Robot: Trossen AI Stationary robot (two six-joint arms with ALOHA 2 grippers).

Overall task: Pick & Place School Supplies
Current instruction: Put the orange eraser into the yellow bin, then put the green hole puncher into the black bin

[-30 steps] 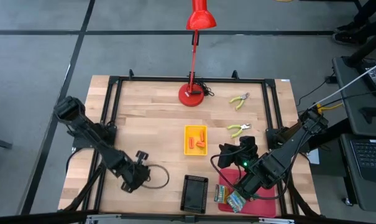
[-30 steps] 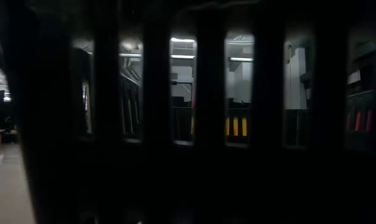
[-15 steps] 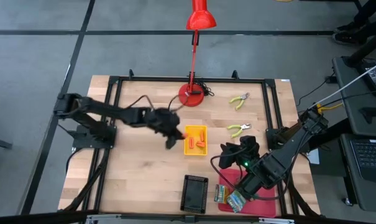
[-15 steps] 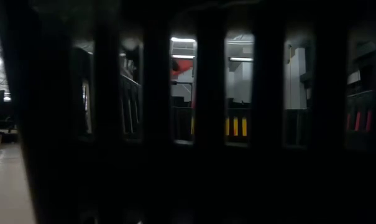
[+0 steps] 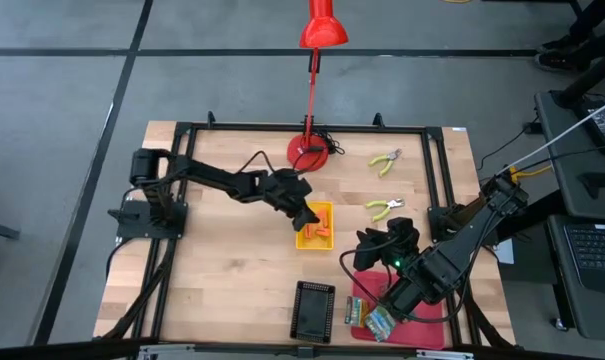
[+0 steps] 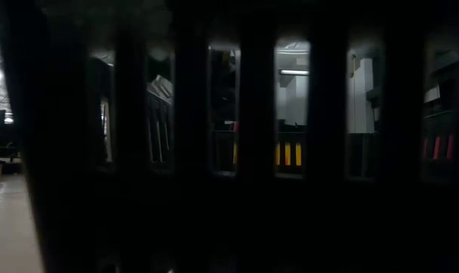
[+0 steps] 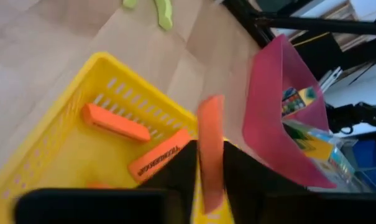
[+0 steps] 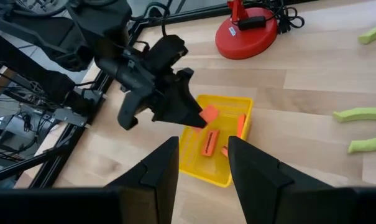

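High cam: straight down, far, whole desk [image 5: 232,270]. Low cam: desk level, facing the room, mostly blocked by dark bars close up. L wrist cam: very near, over yellow tray [image 7: 69,155]. R wrist cam: farther back, facing across desk; sees same tray.

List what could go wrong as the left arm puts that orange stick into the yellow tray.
The left gripper holds an orange stick between its fingers above the yellow tray, near its edge. Released there, the stick might strike the rim and bounce onto the table. It may also land crosswise on the orange sticks already inside. The right gripper hovers close by, so a collision seems possible.
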